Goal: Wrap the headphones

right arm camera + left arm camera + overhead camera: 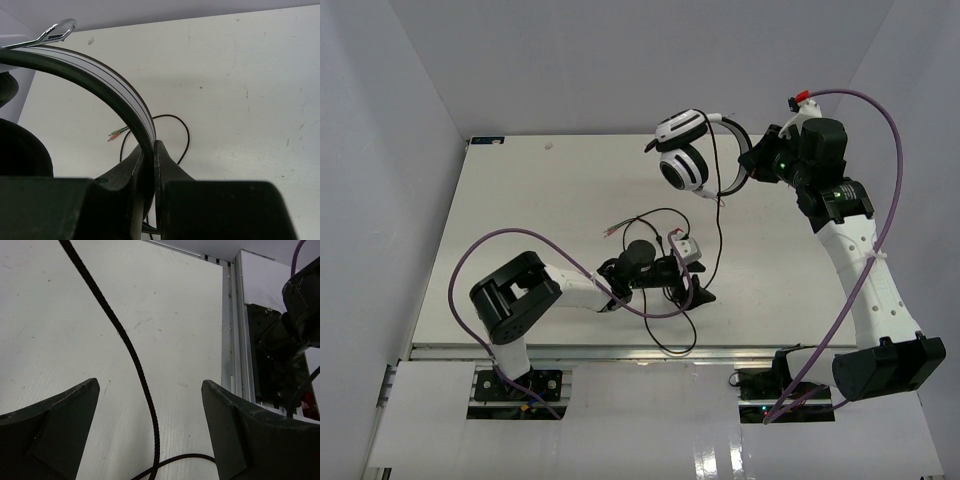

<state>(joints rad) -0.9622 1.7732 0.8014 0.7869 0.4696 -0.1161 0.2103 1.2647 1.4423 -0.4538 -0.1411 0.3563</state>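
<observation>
We see the left claw (692, 275) low over the table (520, 200), on the near side of the headphones (682, 160) and a little to their left. Its jaws stand wide apart and grip nothing. In the left wrist view the thin black cable (131, 352) runs over the table between its two fingers (65, 420). From the headphones the cable drops to the table, curls past the left claw and loops toward the near edge. Its red and green wire ends (612, 228) lie on the table, near and to the left of the headphones. The headphones themselves are lifted off the table, over its far part, with the cups to the left and the headband (115, 95) arching to the right. Just right of the headphones, the right claw (750, 160) is closed tight on the headband, one finger on each side of it.
</observation>
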